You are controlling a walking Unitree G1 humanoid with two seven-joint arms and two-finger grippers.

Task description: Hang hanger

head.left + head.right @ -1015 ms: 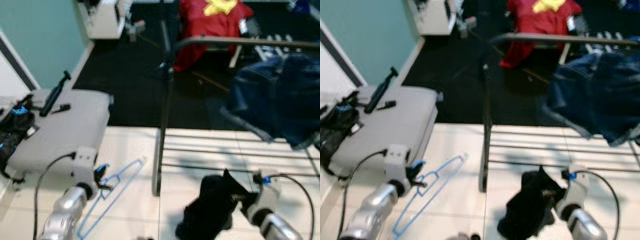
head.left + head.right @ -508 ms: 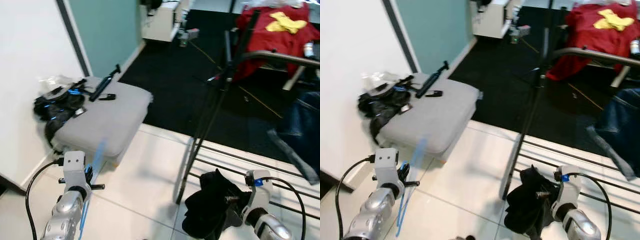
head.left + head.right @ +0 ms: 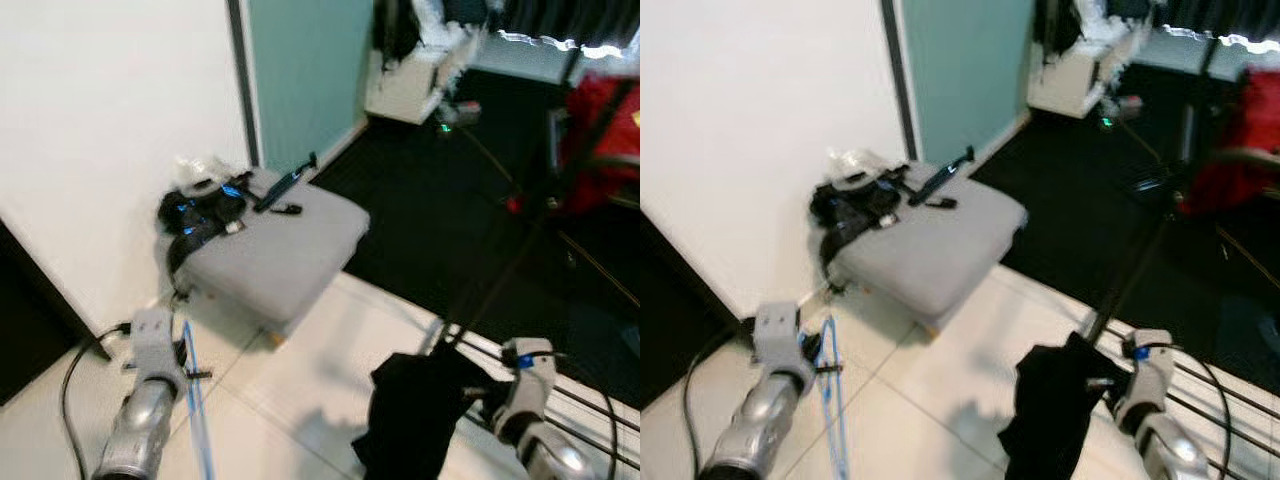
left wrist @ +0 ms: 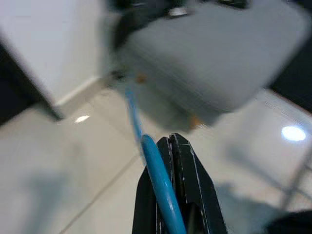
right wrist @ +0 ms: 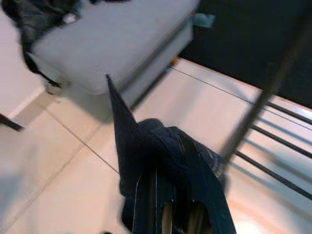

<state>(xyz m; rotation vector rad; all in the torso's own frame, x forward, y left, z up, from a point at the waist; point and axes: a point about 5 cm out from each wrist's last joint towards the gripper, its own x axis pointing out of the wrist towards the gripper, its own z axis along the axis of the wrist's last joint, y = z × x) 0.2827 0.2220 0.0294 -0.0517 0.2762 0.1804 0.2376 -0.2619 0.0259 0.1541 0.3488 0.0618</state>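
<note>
A thin blue plastic hanger (image 3: 195, 415) hangs edge-on from my left gripper (image 3: 188, 372), low at the left over the white tiles. In the left wrist view the black fingers (image 4: 187, 168) are shut on the blue hanger (image 4: 158, 180). My right gripper (image 3: 478, 392), low at the right, is shut on a dark garment (image 3: 415, 415) that droops below it. The right wrist view shows the dark garment (image 5: 146, 156) bunched over the fingers (image 5: 146, 207). A black clothes rack (image 3: 520, 260) stands at the right, its rail cut off by the frame.
A grey cushioned ottoman (image 3: 280, 245) stands ahead left against a white wall (image 3: 110, 130), with black gear (image 3: 200, 210) and a black stick (image 3: 285, 180) on it. Beyond lies dark carpet (image 3: 450, 200), a white cabinet (image 3: 420, 75) and a red garment (image 3: 600, 140). Rack base bars (image 3: 1220, 400) cross the tiles at right.
The camera has swung left: the ottoman and wall moved toward the centre, the rack and red garment slid right. Both grippers keep their holds; the hanger now hangs edge-on.
</note>
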